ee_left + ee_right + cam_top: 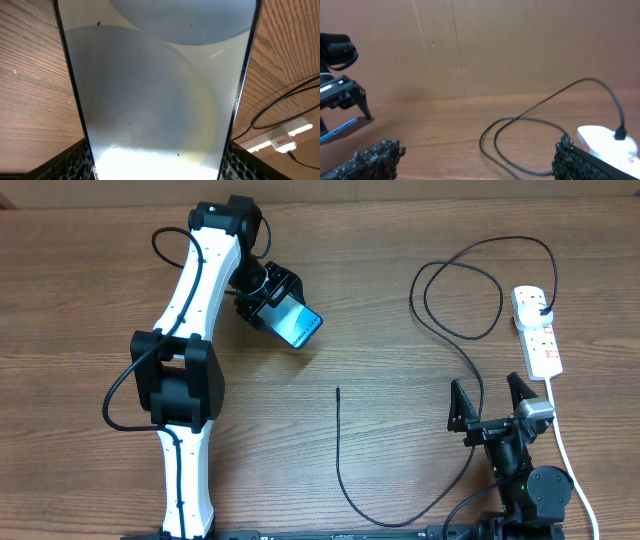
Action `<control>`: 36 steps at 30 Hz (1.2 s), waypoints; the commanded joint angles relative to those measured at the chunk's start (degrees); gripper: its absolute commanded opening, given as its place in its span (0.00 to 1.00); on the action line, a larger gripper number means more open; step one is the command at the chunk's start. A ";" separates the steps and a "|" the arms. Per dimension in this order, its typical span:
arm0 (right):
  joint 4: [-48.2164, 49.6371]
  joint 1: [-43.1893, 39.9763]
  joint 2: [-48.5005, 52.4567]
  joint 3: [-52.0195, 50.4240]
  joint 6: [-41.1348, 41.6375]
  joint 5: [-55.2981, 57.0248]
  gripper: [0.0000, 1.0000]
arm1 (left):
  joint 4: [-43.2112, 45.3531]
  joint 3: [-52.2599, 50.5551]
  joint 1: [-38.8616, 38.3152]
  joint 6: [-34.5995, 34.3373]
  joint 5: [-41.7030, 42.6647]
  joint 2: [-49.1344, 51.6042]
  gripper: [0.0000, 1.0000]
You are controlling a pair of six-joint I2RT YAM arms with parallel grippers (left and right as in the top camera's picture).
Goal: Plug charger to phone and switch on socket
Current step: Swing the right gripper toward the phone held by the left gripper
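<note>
Counted on the wooden table [400, 240]: two arms, two grippers, one phone, one charger, one socket, one white cord.

Clamped in the left gripper [278, 305], toward the far left: the single phone [297, 327], pinched across its dark edges by both fingers [75, 161]. Lit blue screen turned upward. From the right wrist, seen tilted.

Spread wide and holding nothing, at the near right: the right gripper [484, 383]. Two black fingers [372, 160] standing well apart.

One charger [338, 440] only, a long thin black cable. Small tip lying loose near the table's centre, right of the phone and nearer, well apart from it, not plugged in. From that tip:
- straight toward the near edge
- bending right in a wide curve
- running away past the right gripper
- making one loop at the far right
- ending in one black plug seated in the white adapter at the far end of the socket [537, 330]

One white strip, lying far-to-near at the far right, with small red marks. Switch position too small to tell.

One white cord [565, 450] leaving the strip's near end, trailing toward the near right edge beside the right arm.
</note>
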 commanded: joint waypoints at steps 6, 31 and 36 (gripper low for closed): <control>-1.95 0.35 8.44 11.67 1.22 -1.14 1.00 | 0.07 1.88 -0.13 1.55 0.31 -0.17 0.04; -0.46 0.37 72.67 47.04 45.00 -25.18 1.00 | 4.50 1.88 -1.64 -6.91 0.35 -0.17 0.04; 1.20 0.61 77.99 47.04 48.24 -29.38 1.00 | 4.74 1.88 -2.86 -11.04 0.33 -0.17 0.04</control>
